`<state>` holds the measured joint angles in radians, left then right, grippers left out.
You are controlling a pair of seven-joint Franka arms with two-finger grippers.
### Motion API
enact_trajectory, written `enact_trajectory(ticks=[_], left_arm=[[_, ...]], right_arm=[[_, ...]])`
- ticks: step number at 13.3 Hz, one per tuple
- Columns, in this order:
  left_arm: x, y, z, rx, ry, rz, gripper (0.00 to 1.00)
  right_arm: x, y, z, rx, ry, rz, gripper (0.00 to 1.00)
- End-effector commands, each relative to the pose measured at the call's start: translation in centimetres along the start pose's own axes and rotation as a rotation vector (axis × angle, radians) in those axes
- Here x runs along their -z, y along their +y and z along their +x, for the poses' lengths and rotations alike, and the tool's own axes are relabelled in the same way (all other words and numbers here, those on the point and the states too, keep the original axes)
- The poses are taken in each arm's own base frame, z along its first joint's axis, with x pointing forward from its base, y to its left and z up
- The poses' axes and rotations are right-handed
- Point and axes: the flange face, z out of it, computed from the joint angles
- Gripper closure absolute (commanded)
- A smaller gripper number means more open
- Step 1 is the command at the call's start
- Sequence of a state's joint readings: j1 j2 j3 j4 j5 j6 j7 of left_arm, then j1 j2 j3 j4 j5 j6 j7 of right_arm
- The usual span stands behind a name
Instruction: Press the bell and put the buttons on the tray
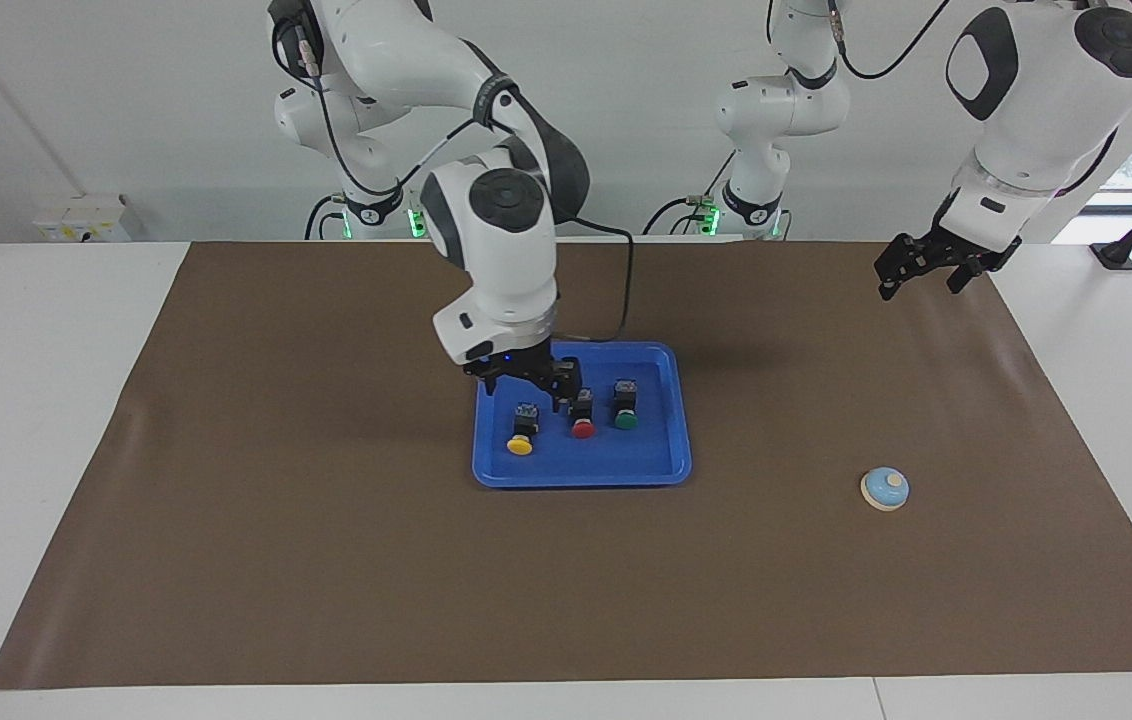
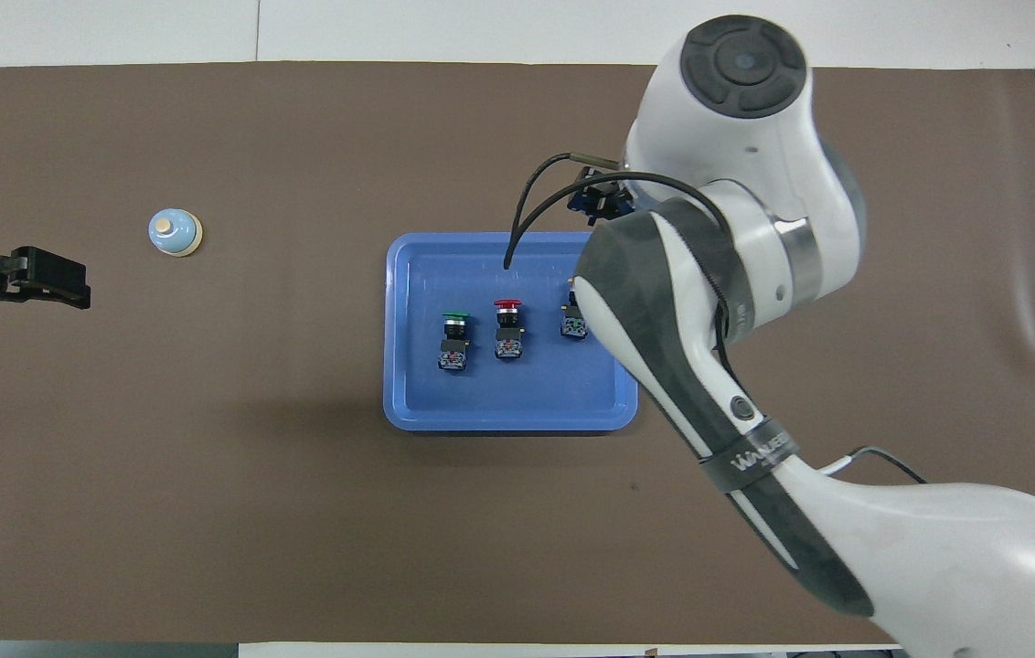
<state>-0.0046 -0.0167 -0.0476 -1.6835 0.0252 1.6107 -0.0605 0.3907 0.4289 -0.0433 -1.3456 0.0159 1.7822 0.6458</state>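
Bright, even light; soft shadows

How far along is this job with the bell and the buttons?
All three buttons, green button, red button and yellow button, already lie on the blue tray. Nothing is in hand: the right gripper hangs open above the tray, holding nothing, and the left gripper waits open in the air. Whether the bell has been pressed cannot be told; no gripper is at it.
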Motion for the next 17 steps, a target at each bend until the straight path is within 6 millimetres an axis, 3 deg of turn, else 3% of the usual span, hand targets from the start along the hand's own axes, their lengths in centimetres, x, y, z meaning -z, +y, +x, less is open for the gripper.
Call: enact_trajectory(ticks=[1,8,11,13,14,15,17], left_arm=[[0.5,-0.2,-0.4,0.009,0.01,-0.005,0.0],[0.5,-0.2,-0.4,0.009,0.01,-0.005,0.0],[0.6,-0.2,-0.6,0.011,0.002,-0.005,0.0],[0.7,-0.7,-0.8,0.024,0.012,-0.006,0.0],[0.3,-0.9,-0.4,0.029,0.038,-0.007,0.29],[-0.8,-0.6,0.0,0.035,0.068,-0.014,0.99],[-3.9,-0.5,1.5,0.046,0.074,-0.046,1.0]], right_arm=[[1.5,4.3,1.4,0.086,-0.032,0.005,0.0],[6.8,17.6,4.6,0.271,-0.076,0.004,0.0],[9.7,20.7,3.5,0.312,-0.085,0.007,0.0],[12.3,22.5,1.5,0.339,-0.098,0.006,0.0],[13.0,23.8,0.4,0.356,-0.106,0.01,0.0],[13.8,25.1,-1.0,0.376,-0.105,0.016,0.0],[14.5,26.5,-3.0,0.388,-0.106,0.02,0.0]])
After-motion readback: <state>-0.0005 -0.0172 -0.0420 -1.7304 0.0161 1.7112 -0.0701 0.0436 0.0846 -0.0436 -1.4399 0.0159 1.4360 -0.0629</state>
